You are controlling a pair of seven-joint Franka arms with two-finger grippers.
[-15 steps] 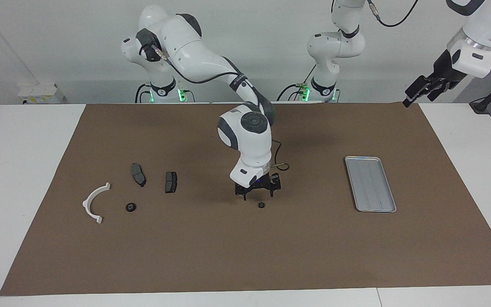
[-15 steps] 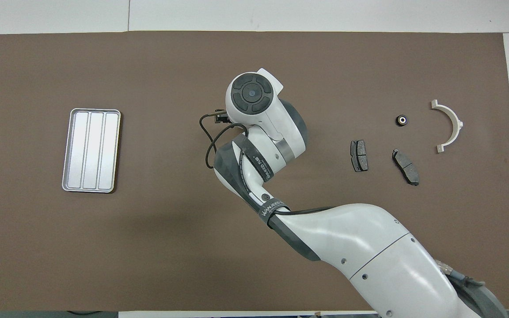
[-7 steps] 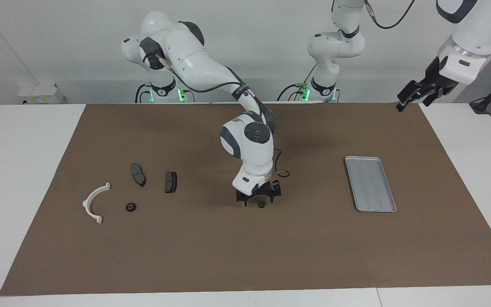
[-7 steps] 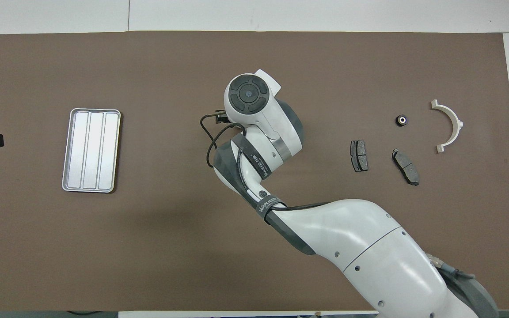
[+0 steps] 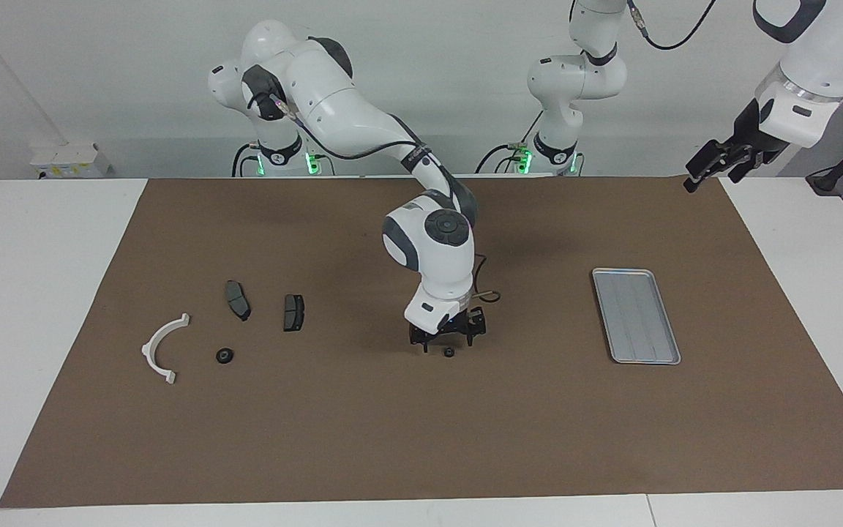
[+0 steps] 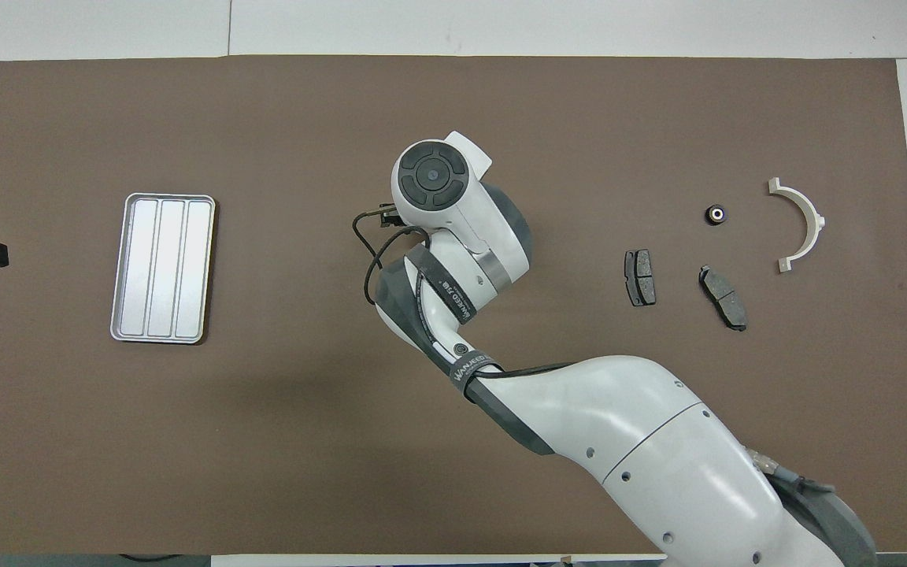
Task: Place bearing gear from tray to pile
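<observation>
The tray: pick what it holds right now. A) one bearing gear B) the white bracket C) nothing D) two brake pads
C: the tray shows only its bare ridged floor in both views, while one small gear lies on the mat under the open right gripper and another sits beside the white bracket.

From above I see my right arm (image 6: pixel 453 236) reaching over the middle of the brown mat (image 6: pixel 264 433), between the tray (image 6: pixel 162 268) and the pile: two brake pads (image 6: pixel 640 277), a small bearing gear (image 6: pixel 715 214) and a white bracket (image 6: pixel 804 224).
</observation>
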